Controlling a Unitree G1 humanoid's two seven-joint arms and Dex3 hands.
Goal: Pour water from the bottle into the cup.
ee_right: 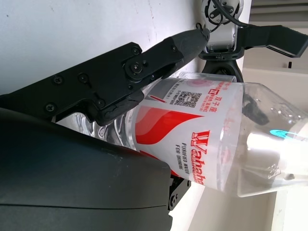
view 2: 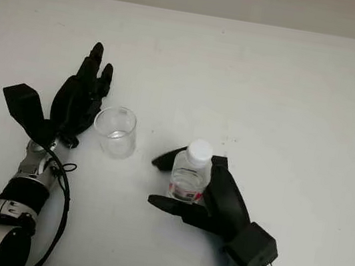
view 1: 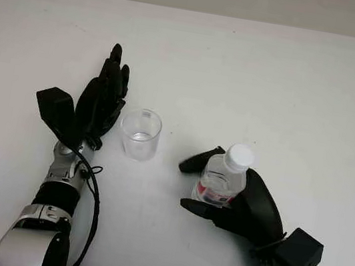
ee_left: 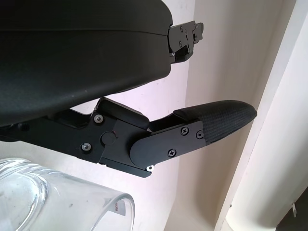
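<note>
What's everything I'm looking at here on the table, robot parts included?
table: one, white, spans the whole scene.
cup: one, clear plastic, upright near the middle of the table, just beside the left hand.
bottle: one, clear with a white cap and a red and white label, upright, to the right of the cup and nearer the robot.
left hand: one, black, open, beside the cup on its left, not holding it.
right hand: one, black, fingers wrapped around the bottle's body.
arms: two, silver and black; the left forearm comes in at the bottom left with a black cable along it.
</note>
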